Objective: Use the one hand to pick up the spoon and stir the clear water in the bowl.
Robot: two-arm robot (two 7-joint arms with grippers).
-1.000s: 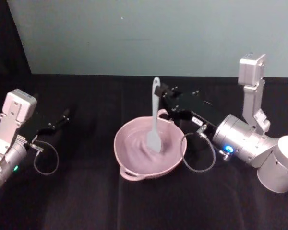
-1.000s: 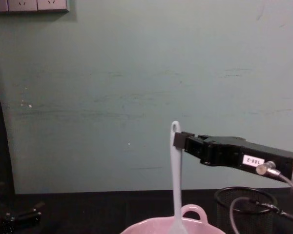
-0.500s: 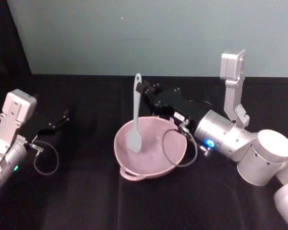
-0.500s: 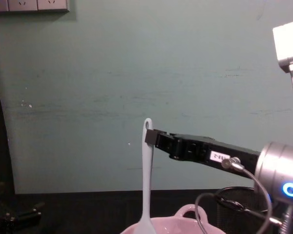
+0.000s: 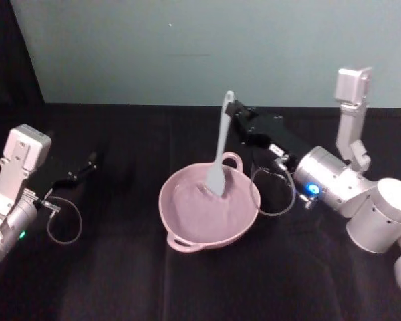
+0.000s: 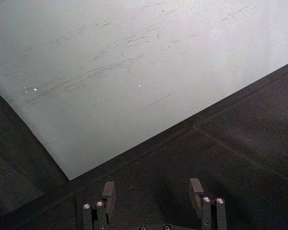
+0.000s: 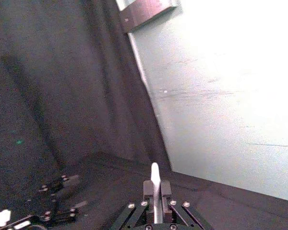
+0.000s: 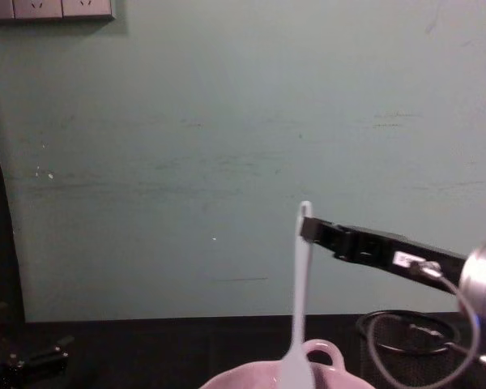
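— Where's the spoon?
— My right gripper (image 5: 231,108) has its fingers clamped near the top of the spoon (image 5: 220,144), paddle dipped in the pink bowl (image 5: 166,212), far side.
— And the other arm?
— My left gripper (image 5: 88,162) sits low over the desk (image 5: 120,281), fingers apart.

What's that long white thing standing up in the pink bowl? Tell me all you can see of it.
That is the spoon, a long, slim, whitish utensil that looks like plastic. It has a flat paddle head at the bottom and a small hole at the handle's top end. It stands nearly upright, leaning slightly. The right tool is shut on the handle just below the hole. The paddle hangs inside the bowl, toward its far side. Whether it touches the bottom cannot be told.
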